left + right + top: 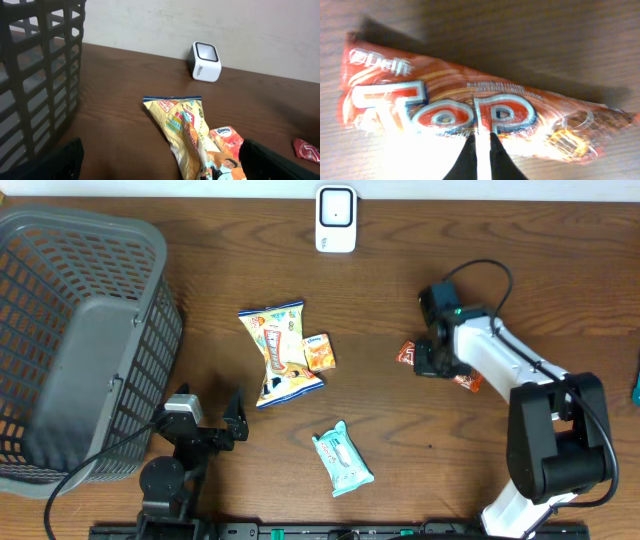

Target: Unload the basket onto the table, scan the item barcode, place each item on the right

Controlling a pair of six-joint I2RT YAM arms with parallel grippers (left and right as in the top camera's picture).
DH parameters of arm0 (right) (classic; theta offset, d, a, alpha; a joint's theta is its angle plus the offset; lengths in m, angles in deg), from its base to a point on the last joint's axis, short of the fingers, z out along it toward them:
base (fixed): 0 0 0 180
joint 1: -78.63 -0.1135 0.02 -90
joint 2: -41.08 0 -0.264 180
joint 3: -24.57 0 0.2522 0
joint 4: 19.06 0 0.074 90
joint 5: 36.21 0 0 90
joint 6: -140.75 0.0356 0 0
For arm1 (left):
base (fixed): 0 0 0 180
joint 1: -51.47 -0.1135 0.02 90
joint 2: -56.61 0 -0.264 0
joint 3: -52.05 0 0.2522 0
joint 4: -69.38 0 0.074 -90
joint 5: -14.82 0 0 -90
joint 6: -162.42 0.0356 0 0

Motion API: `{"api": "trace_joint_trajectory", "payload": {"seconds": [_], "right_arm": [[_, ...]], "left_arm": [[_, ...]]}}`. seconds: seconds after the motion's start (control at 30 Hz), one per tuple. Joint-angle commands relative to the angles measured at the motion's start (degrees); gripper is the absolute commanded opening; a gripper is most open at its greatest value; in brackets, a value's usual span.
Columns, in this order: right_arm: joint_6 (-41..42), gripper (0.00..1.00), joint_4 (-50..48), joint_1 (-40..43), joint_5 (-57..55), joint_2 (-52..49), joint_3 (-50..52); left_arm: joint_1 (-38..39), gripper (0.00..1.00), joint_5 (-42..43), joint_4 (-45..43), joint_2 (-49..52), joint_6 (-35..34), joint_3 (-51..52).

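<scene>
A red "Top" snack wrapper (470, 100) lies flat on the wooden table, right of centre; its ends (467, 381) stick out from under my right gripper (437, 360). In the right wrist view the right gripper (481, 142) has its two dark tips almost together, just above the wrapper. The white barcode scanner (335, 218) stands at the back centre, and the left wrist view shows its window (206, 61). My left gripper (210, 418) is raised at the front left, open and empty (160, 167), aimed at a yellow snack bag (187, 135).
A grey mesh basket (80, 340) fills the left side and stands close beside the left arm (35, 75). The yellow snack bag (280, 355) and an orange tissue pack (319, 352) lie mid-table. A teal packet (342, 458) lies nearer the front.
</scene>
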Motion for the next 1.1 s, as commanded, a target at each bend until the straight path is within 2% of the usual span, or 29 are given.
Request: {"api": "trace_joint_trajectory", "payload": {"seconds": [0.0,0.03,0.1,0.13,0.2,0.37,0.53,0.63,0.9,0.97,1.07], "right_arm": [[-5.0,0.10,5.0,0.2,2.1,1.6,-8.7],[-6.3,0.15,7.9,0.2,2.1,1.9,-11.1],[-9.7,0.49,12.3,0.2,2.0,2.4,-14.4],[-11.6,0.59,13.6,0.2,2.0,2.5,-15.2],[-18.2,0.71,15.3,0.2,2.0,2.6,-15.8],[-32.9,0.86,15.8,0.7,1.9,2.4,-13.7],[-44.1,0.86,16.3,1.7,1.9,2.4,-9.2],[-52.2,0.78,14.3,2.4,1.8,2.4,-5.9],[-55.1,0.79,-0.4,5.2,-1.2,2.1,2.4],[-55.1,0.75,-4.0,5.3,-3.4,2.1,3.9],[-56.6,0.59,-8.1,5.3,-3.4,2.1,5.9]], "left_arm": [[-0.2,0.98,0.4,0.8,0.0,-0.7,1.6],[-0.2,0.98,0.4,0.8,0.0,-0.7,1.6],[-0.2,0.98,0.4,0.8,0.0,-0.7,1.6],[-0.2,0.98,0.4,0.8,0.0,-0.7,1.6],[-0.2,0.98,0.4,0.8,0.0,-0.7,1.6],[-0.2,0.98,0.4,0.8,0.0,-0.7,1.6],[-0.2,0.98,0.4,0.8,0.0,-0.7,1.6],[-0.2,0.98,0.4,0.8,0.0,-0.7,1.6],[-0.2,0.98,0.4,0.8,0.0,-0.7,1.6],[-0.2,0.98,0.4,0.8,0.0,-0.7,1.6],[-0.2,0.98,0.4,0.8,0.0,-0.7,1.6]]}}
